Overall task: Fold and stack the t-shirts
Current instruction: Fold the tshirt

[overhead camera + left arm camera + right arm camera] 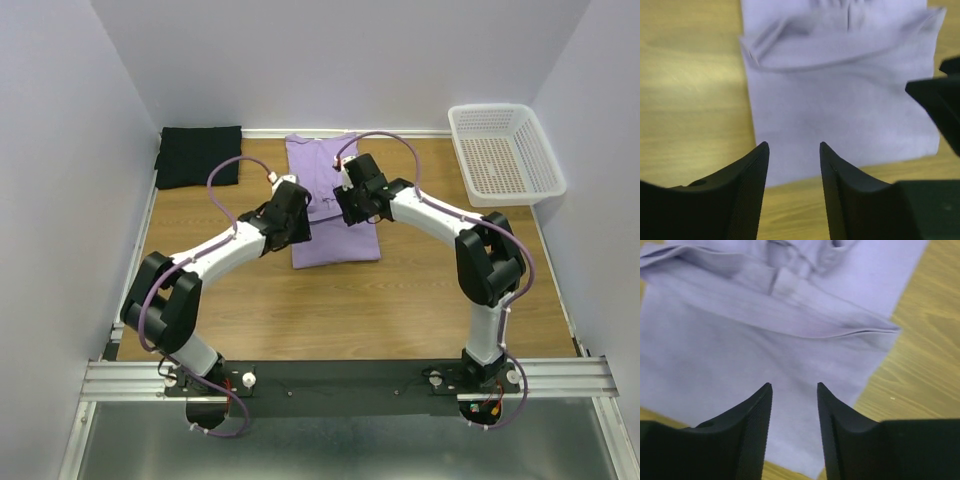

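Gaping empty: left gripper [792,145], right gripper [794,385]

2 white robot arms lean over a folded lavender t-shirt [336,246] at the middle of a wooden tabletop [330,315], left claw [291,216] and right claw [350,204] above it. A black t-shirt [199,156] lies far left; a white basket [490,107] sits far right.
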`<state>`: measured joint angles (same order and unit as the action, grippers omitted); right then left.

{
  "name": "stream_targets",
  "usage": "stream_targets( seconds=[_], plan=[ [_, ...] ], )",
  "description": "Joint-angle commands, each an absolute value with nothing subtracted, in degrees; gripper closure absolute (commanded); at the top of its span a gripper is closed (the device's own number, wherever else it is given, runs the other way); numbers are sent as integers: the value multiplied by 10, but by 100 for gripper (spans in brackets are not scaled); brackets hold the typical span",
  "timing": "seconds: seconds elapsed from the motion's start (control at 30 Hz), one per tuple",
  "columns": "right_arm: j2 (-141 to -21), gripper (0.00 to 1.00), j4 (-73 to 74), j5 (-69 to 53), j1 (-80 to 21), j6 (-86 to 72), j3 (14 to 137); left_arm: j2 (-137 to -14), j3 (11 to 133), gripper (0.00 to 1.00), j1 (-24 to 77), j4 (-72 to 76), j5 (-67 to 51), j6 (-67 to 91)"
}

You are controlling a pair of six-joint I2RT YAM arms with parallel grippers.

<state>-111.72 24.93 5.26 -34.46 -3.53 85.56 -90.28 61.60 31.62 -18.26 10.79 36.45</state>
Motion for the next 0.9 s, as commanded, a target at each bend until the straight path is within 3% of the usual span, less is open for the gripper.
stream_targets(
  seconds=[0.0, 0.2, 0.43, 0.87],
  plan=[
    [-1128, 62, 211, -55, -346, -23, 845, -896, 568, 58, 322, -153, 69, 411],
    [-1177, 69, 202, -76, -345, -30, 874, -938, 573, 68, 323, -149, 33, 396],
    [-1237, 71, 201, -65, -336, -43, 934, -990, 583, 68, 323, -192, 20, 377],
    [-1326, 68, 205, -97, -272, -108, 1075, -978, 552, 69, 323, -217, 19, 349]
  ],
)
